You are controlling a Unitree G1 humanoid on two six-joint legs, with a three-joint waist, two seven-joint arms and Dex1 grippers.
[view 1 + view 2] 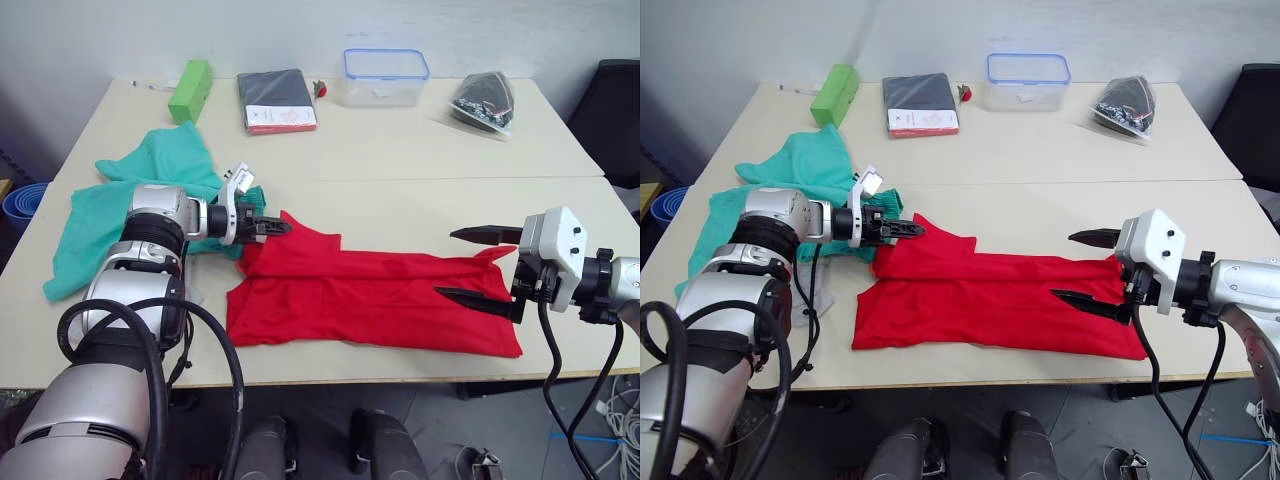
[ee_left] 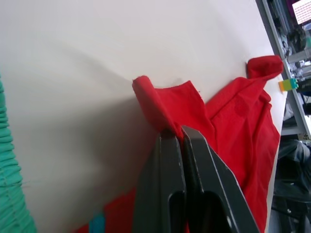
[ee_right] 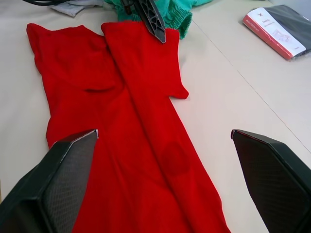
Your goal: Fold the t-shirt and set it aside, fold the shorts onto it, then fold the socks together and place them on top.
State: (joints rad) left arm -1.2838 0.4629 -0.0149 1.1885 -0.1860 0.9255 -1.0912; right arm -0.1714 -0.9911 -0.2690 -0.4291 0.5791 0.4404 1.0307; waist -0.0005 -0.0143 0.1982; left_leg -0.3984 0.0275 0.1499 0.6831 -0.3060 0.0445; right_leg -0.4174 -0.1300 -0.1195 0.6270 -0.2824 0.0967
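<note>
Shorts (image 1: 110,200) sit bunched at the tabletop's (image 1: 400,150) left side. Left claw (image 1: 272,227) is clenched on a corner of the t-shirt (image 1: 370,300), which lies partly folded lengthwise across the front. Cloth looks light, limp and prone to sagging, so best pinched at hems or corners. Right claw (image 1: 480,268) is spread wide, straddling the shirt's right end, gripping nothing.

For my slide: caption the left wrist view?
Left gripper pinching a fold of the red t-shirt on the table.
</note>
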